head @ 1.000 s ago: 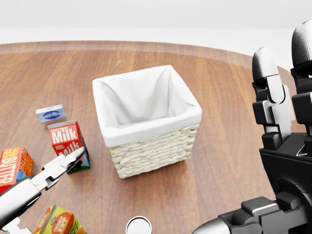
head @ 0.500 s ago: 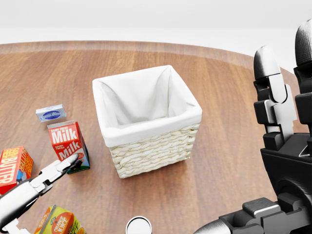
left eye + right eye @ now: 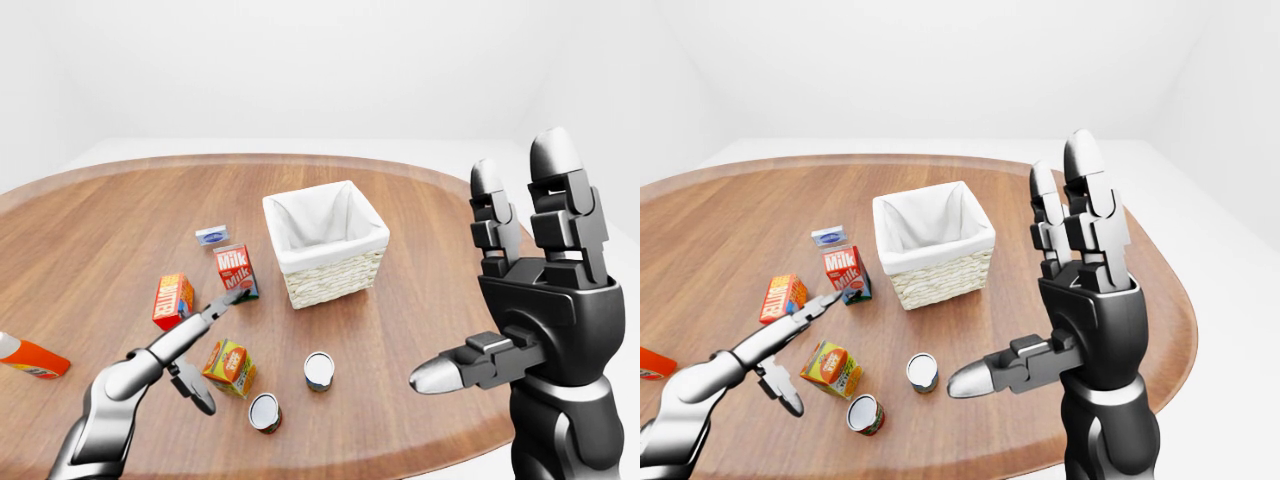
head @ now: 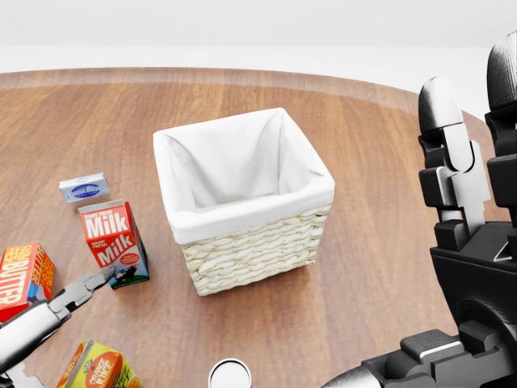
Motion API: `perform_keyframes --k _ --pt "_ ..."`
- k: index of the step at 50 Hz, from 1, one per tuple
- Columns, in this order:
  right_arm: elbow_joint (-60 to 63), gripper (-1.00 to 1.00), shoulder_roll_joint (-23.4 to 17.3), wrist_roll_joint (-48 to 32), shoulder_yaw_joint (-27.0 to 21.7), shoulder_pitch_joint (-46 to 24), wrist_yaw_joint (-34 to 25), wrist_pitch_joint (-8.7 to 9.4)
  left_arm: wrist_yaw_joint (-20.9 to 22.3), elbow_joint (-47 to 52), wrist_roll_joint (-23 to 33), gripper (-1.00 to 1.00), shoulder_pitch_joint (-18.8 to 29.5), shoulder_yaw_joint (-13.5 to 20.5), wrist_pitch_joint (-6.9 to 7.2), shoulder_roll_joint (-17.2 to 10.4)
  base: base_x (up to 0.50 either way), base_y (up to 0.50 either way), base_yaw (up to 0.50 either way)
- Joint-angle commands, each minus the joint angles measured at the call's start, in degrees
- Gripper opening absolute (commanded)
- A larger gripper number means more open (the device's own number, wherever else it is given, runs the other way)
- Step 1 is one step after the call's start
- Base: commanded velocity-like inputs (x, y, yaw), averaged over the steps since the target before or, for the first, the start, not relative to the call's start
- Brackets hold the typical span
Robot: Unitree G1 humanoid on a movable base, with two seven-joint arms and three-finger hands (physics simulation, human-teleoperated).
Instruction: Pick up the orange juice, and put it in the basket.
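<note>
- The silver left hand, fingers spread and holding nothing, has drawn back toward the head view's lower left over the last second; its fingertip still overlaps the red milk carton. It looks to be lining up on the juice.
- The orange-and-yellow juice carton lies tilted on the brown wooden table, just right of that hand, untouched.
- The white-lined wicker basket stands empty, well apart.
- The black right hand is raised, fingers splayed, idle.

Left robot hand low, open; right robot hand raised, spread.
</note>
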State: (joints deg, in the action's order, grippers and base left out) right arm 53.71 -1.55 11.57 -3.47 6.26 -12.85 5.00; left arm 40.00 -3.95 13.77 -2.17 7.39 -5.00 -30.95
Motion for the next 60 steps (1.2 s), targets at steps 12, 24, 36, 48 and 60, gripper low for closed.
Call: perform_keyframes --k 12,24,36,48,60 --pt "0.2 1.0 0.1 0.3 -0.3 -0.2 0.3 0.0 0.0 -4.4 13.1 1.0 1.4 -0.4 0.0 2.0 0.0 0.0 0.0" --pt "-0.1 1.0 0.0 0.5 -1.0 -0.4 0.5 0.0 0.0 -2.0 12.2 0.62 -0.3 -5.1 0.0 1.6 0.0 0.0 0.0" --pt "-0.3 1.0 0.1 1.6 -2.1 -1.2 1.5 0.0 0.0 -1.5 8.8 -1.0 -1.8 -5.8 0.0 2.2 0.0 0.0 0.0" --pt "0.1 1.0 0.0 2.0 -1.7 -1.1 1.9 0.0 0.0 -0.2 5.9 -1.0 -0.6 -5.0 0.0 0.7 0.0 0.0 0.0" --pt "-0.1 1.0 0.0 1.8 -1.1 -0.7 1.8 0.0 0.0 -3.5 7.8 -1.0 1.3 -3.4 0.0 1.8 0.0 0.0 0.0"
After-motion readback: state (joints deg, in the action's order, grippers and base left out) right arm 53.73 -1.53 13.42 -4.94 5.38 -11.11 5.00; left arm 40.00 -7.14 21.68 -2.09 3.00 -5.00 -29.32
